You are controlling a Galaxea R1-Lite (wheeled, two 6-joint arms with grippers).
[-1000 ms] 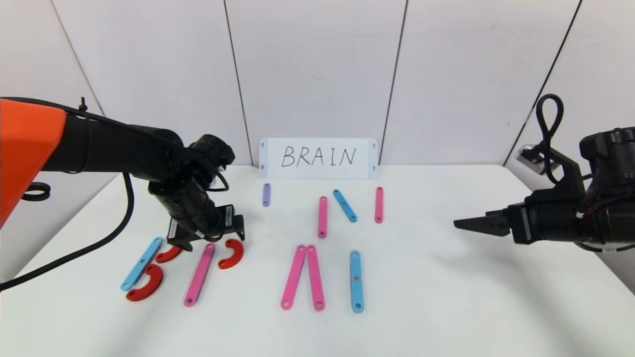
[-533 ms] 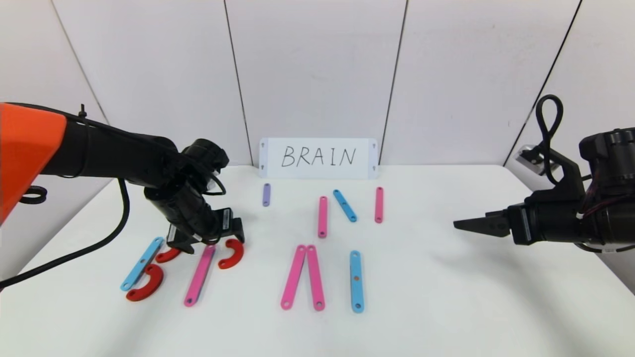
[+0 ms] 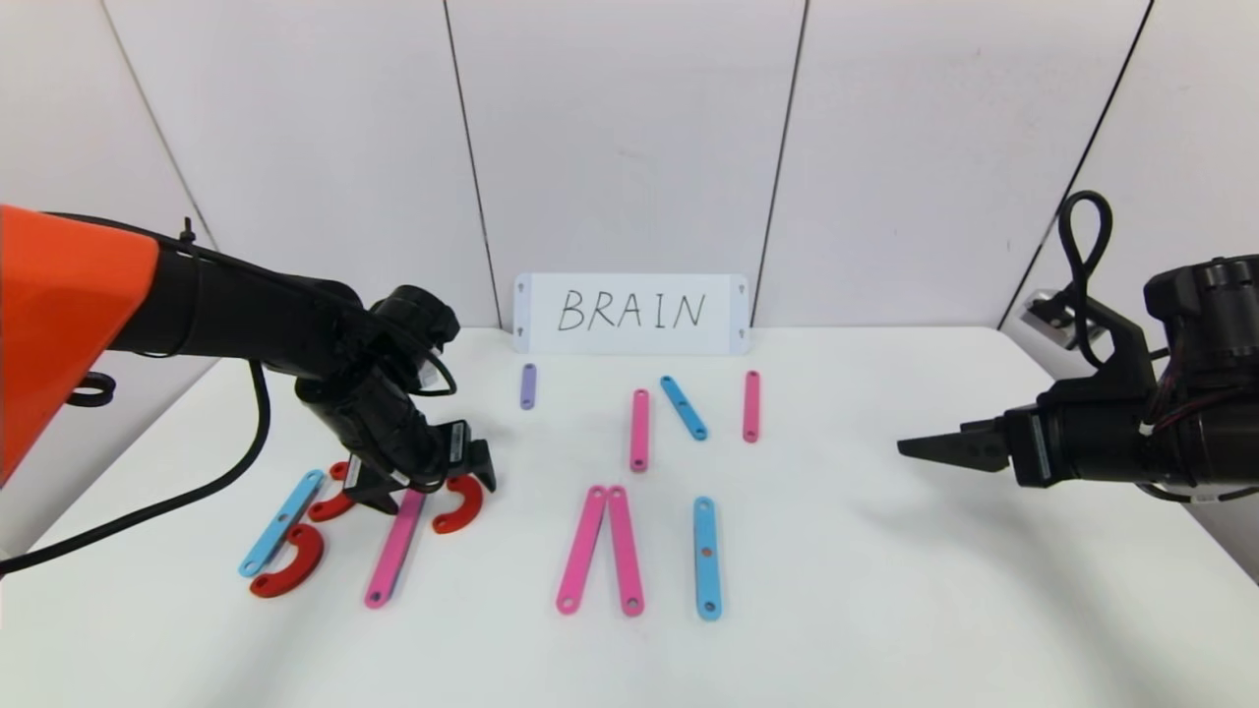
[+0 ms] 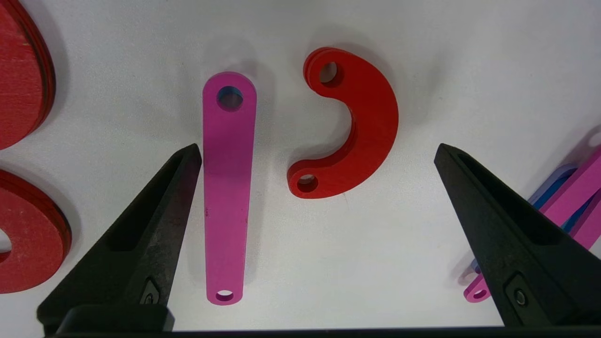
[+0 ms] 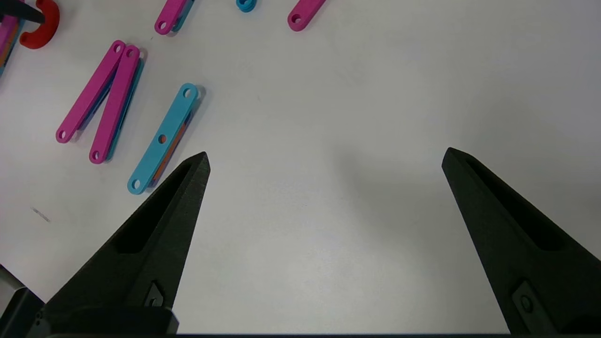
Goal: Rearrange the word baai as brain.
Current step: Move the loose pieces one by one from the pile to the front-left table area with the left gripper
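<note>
From my seat, the far left held a blue strip (image 3: pixel 282 522) with two red arcs (image 3: pixel 288 561) beside it. My left gripper (image 3: pixel 425 484) hung low over the next pieces, fingers spread wide and holding nothing; between them lay a long pink strip (image 4: pixel 227 188) and a red C-shaped arc (image 4: pixel 353 125), close together but not touching. Bare table (image 3: pixel 866 590) separated these from two pink strips (image 3: pixel 602 549) meeting at their far ends, and a blue strip (image 3: pixel 706 558) just beside. Behind sat a short purple strip (image 3: pixel 528 385) and three more strips below the white card (image 3: pixel 630 313). My right gripper (image 3: pixel 920 448) hovered over open table at the right, fingers apart and empty.
</note>
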